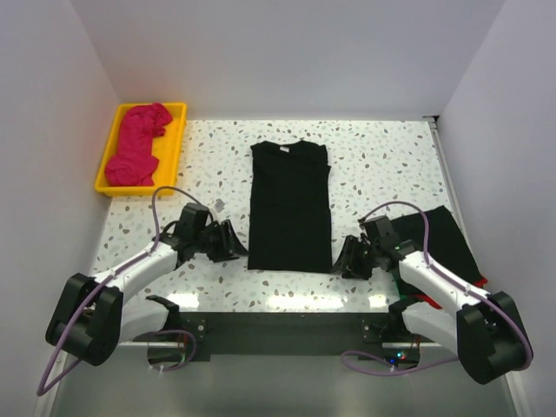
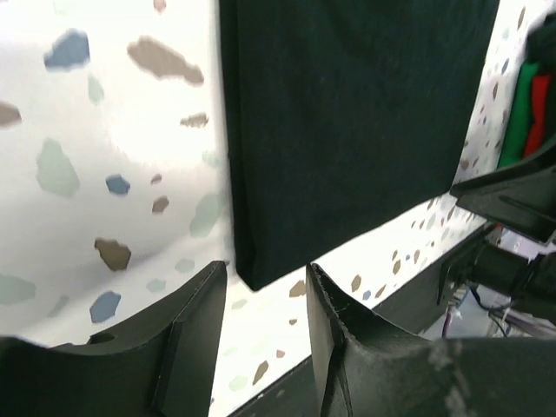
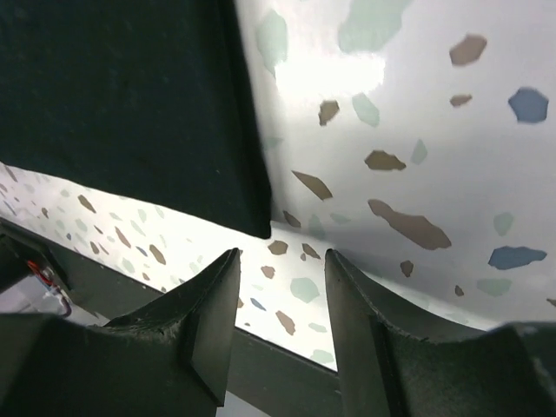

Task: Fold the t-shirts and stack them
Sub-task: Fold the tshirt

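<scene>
I face a white table (image 1: 382, 165) speckled with brown, blue and green chips. A plain pale back wall (image 1: 287, 52) and side walls (image 1: 43, 130) close it in. A black strip (image 1: 278, 326) edges the near side. A yellow tray (image 1: 108, 148) sits far left. Light glares off the tabletop.

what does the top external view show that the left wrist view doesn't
Only top external: the yellow tray holding the magenta-pink shirt, and the black t-shirt's collar end. Only left wrist: the left gripper's open fingers close up, the shirt's hem corner just beyond them, untouched. Both: the black t-shirt lying flat on the speckled table.
</scene>
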Robot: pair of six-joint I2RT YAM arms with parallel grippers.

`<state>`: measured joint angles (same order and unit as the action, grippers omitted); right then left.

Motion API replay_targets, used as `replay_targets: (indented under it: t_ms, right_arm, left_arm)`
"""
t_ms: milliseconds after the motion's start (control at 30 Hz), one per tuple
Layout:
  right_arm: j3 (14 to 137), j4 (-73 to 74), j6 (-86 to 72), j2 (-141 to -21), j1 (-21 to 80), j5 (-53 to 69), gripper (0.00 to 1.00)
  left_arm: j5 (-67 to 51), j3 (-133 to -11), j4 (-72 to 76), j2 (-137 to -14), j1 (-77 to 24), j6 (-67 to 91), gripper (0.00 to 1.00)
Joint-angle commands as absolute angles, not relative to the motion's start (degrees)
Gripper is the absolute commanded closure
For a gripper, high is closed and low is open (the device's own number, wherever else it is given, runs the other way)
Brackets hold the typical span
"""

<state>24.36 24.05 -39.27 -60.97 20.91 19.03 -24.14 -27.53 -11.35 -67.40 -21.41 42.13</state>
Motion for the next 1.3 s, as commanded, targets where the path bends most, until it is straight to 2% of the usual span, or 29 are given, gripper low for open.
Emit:
replay_targets:
  t_ms: [0,533,900,1000,1067,1100,1133,1233,1267]
  right_arm:
    - [22.2,22.3,-43.1,-59.5,22.1,19.0,0.53]
    - [19.2,15.6,-47.4,-62.2,23.5,17.1,0.58]
    - [17.2,11.1,-48.5,-64.1,23.6,17.2,0.63]
    - [16.4,9.4,-48.7,-64.8,23.7,17.4,0.67]
    - [16.0,8.4,-48.9,-65.3,23.6,17.4,0.71]
    - [15.9,8.3,-48.9,-65.5,23.7,17.5,0.76]
    - [15.8,8.1,-48.8,-65.5,23.7,17.6,0.82]
    - [15.2,8.3,-48.9,-64.4,23.8,17.9,0.97]
    - [14.5,8.8,-48.9,-63.6,23.7,18.1,1.00]
  left_arm:
    - [-28.3,-24.7,-7.9,-65.4,-21.7,41.0,0.53]
    - [-26.0,-19.2,-1.1,-69.1,-27.1,45.1,0.53]
    - [-22.2,-18.5,1.8,-72.1,-29.8,47.2,0.56]
    - [-20.7,-18.0,1.9,-72.6,-30.4,48.1,0.61]
    - [-20.0,-17.6,2.4,-72.8,-30.5,48.7,0.71]
    - [-20.0,-17.5,2.5,-72.8,-30.7,48.9,0.75]
    - [-19.9,-17.5,2.5,-72.8,-30.8,49.3,0.84]
    - [-19.7,-17.6,2.0,-72.5,-31.7,49.9,0.99]
    - [-19.3,-17.5,1.8,-72.0,-32.2,50.2,1.00]
